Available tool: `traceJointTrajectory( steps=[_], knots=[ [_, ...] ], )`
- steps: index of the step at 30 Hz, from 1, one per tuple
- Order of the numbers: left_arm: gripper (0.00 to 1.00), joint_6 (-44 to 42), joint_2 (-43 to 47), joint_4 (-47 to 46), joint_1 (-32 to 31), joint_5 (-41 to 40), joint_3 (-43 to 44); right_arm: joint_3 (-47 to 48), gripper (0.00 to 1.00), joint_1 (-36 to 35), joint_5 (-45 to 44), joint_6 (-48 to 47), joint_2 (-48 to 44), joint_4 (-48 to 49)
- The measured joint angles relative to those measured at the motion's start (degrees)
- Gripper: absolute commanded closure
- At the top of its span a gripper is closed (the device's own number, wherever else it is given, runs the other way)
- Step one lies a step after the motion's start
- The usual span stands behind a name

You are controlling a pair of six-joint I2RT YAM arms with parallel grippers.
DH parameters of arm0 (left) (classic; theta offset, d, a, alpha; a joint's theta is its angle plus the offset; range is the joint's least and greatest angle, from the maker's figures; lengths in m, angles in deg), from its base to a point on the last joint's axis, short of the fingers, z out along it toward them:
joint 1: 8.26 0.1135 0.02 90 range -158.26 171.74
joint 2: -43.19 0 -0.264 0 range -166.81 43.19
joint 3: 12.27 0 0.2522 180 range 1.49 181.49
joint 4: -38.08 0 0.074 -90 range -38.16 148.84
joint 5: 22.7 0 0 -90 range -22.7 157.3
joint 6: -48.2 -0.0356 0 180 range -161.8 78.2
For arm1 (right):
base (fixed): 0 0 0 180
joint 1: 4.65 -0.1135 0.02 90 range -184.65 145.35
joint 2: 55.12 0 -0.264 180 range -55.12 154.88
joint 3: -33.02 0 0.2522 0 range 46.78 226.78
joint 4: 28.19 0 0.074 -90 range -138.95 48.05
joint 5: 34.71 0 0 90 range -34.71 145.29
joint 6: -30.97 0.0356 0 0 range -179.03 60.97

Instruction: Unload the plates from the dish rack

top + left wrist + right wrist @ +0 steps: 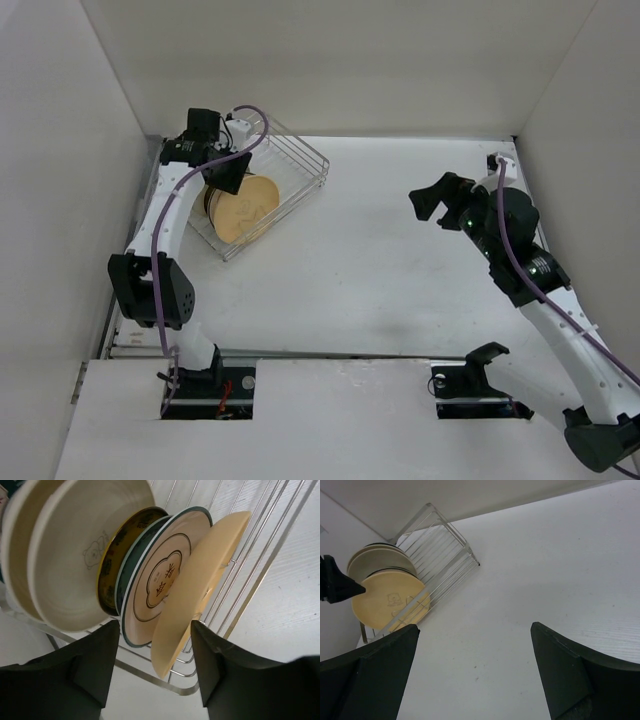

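The wire dish rack (pixel 301 153) stands at the table's far left, with plates on edge in its left end. In the left wrist view a yellow-orange plate (pixel 200 580) is nearest, then a plate with a teal-grey rim (pixel 165 575), a dark plate with gold (pixel 117 565) and cream plates (pixel 70 555). My left gripper (pixel 155 624) is open, and the yellow-orange plate's lower edge lies between its fingers without touching them. My right gripper (pixel 475 625) is open and empty above bare table, far right of the rack (pixel 440 545).
White walls close in the table at the back, left and right; the rack sits near the back-left corner. The rack's right half (pixel 290 165) holds no plates. The arm bases (pixel 200 385) are at the near edge.
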Motion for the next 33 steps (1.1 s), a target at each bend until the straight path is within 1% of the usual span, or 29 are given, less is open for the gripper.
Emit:
traceJointTrajectory(
  steps=[2, 3, 4, 5, 6, 8, 10, 11, 12, 13, 20, 27, 29, 33],
  knots=[
    [0.57, 0.4, -1.7, 0.0, -0.1, -0.7, 0.1, 0.0, 0.0, 0.0, 0.0, 0.0, -0.4, -0.2],
    [0.57, 0.5, -2.2, 0.2, -0.1, -1.0, 0.3, 0.0, 0.0, 0.0, 0.0, 0.0, -0.5, -0.3],
    [0.59, 0.7, -2.7, 0.4, -0.1, -1.1, 0.4, 0.0, 0.0, 0.0, 0.0, 0.0, -0.7, -0.4],
    [0.69, 0.9, -3.0, 0.7, -0.1, -1.2, 0.4, 0.0, 0.0, 0.0, 0.0, 0.0, -0.9, -0.7],
    [0.74, 1.2, -3.0, 1.0, -0.1, -1.1, 0.5, 0.0, 0.0, 0.0, 0.0, 0.0, -1.1, -0.8],
    [0.82, 1.7, -3.0, 1.7, -0.3, -1.1, 0.5, 0.0, 0.0, 0.0, 0.0, 0.0, -1.5, -1.0],
    [0.83, 1.4, -3.0, 1.9, -0.4, -1.7, 0.6, 0.0, 0.0, 0.0, 0.0, 0.0, -1.8, -1.0],
    [0.86, 1.4, -3.0, 1.9, -0.4, -1.9, 0.6, 0.0, 0.0, 0.0, 0.0, 0.0, -1.9, -1.0],
    [0.9, 1.4, -2.9, 1.9, -0.4, -2.0, 0.6, 0.0, 0.0, 0.0, 0.0, 0.0, -1.9, -1.0],
    [1.0, 1.6, -2.8, 2.0, -0.5, -2.3, 0.6, 0.0, 0.0, 0.0, 0.0, 0.0, -1.9, -1.1],
    [1.0, 2.1, -0.3, 2.3, -2.0, -6.6, 1.2, 0.0, 0.0, 0.0, 0.0, 0.0, -2.3, -1.2],
    [1.0, 4.0, 2.1, 3.5, -2.2, -9.6, 7.8, 0.7, 0.0, 0.0, 2.0, -0.6, -0.8, -1.3],
    [1.0, 5.7, 3.5, 4.3, -2.1, -8.3, 11.0, 2.0, 0.0, 0.0, 3.8, -1.6, 1.0, -1.1],
    [1.0, 9.0, 5.8, 6.4, -2.1, -0.3, 17.0, 5.9, 0.0, 0.0, 8.6, -3.8, 6.2, -0.1]
  ],
)
